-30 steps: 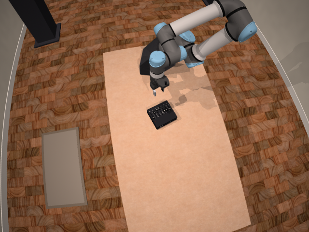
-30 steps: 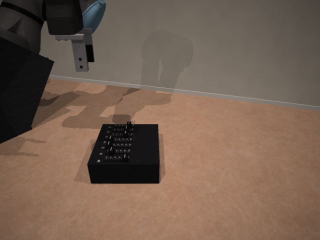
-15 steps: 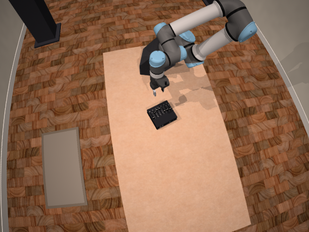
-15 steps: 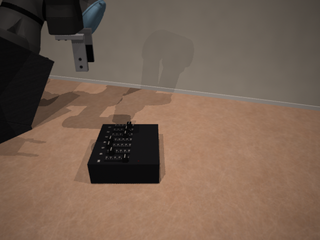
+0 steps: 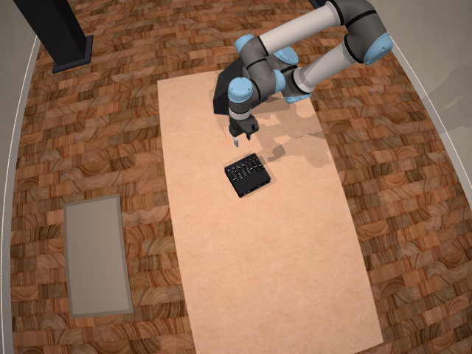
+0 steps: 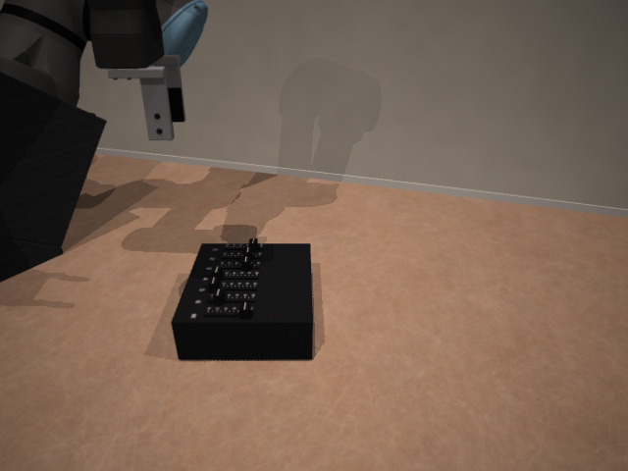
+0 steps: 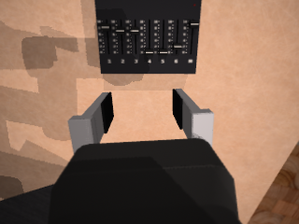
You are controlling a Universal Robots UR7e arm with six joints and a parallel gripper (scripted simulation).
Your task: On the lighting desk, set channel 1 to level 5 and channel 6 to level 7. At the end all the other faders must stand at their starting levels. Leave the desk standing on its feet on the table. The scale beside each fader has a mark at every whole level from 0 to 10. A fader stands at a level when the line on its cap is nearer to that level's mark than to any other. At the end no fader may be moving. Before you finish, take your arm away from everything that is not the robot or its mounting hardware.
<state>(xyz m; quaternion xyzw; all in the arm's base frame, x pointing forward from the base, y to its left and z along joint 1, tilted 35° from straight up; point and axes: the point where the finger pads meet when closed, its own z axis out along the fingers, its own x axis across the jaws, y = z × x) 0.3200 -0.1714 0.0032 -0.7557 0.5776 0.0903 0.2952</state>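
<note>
Matt black box-shaped lighting desk on a smooth tan table top; brown patterned wood-block floor around it.

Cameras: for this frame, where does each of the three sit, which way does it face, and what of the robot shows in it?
Top: high overhead, looking down on the table, the lighting desk and the whole arm.
Exterior: low at table level, facing the desk's side and the wall; the end effector shows, raised at upper left, with part of the arm and its black base.
Wrist: behind the open, empty end effector, looking down past both fingers at the numbered faders.
All three share the desk.
</note>
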